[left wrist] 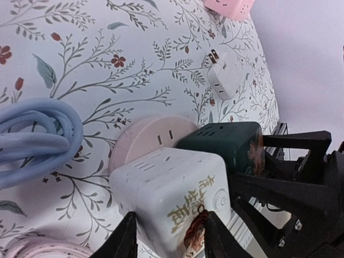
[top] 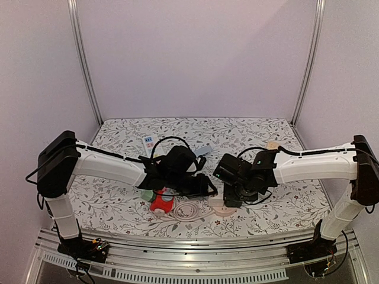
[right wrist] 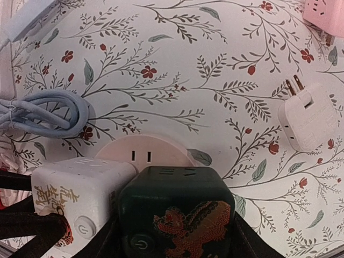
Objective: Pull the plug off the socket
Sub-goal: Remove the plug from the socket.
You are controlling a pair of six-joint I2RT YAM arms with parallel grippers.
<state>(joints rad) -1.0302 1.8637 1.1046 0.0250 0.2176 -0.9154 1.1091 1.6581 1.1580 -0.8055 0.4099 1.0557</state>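
A white cube adapter [left wrist: 172, 199] with gold lettering and a dark green cube adapter [right wrist: 177, 215] with a red dragon stand side by side, touching, on a round pink socket [right wrist: 145, 153]. My left gripper [left wrist: 167, 236] is part open at the white cube. My right gripper [right wrist: 174, 239] is shut on the green cube. In the top view both grippers, left [top: 208, 188] and right [top: 230, 198], meet over the pink socket [top: 222, 208] at the table's front middle. The cubes' undersides are hidden.
A coiled light blue cable [right wrist: 43, 113] lies left of the socket. A white two-prong adapter [right wrist: 306, 121] and a pink cube socket [right wrist: 325, 13] lie to the far right. A red object [top: 161, 203], a white cable coil [top: 186, 211] and a remote [top: 148, 142] lie around the left arm.
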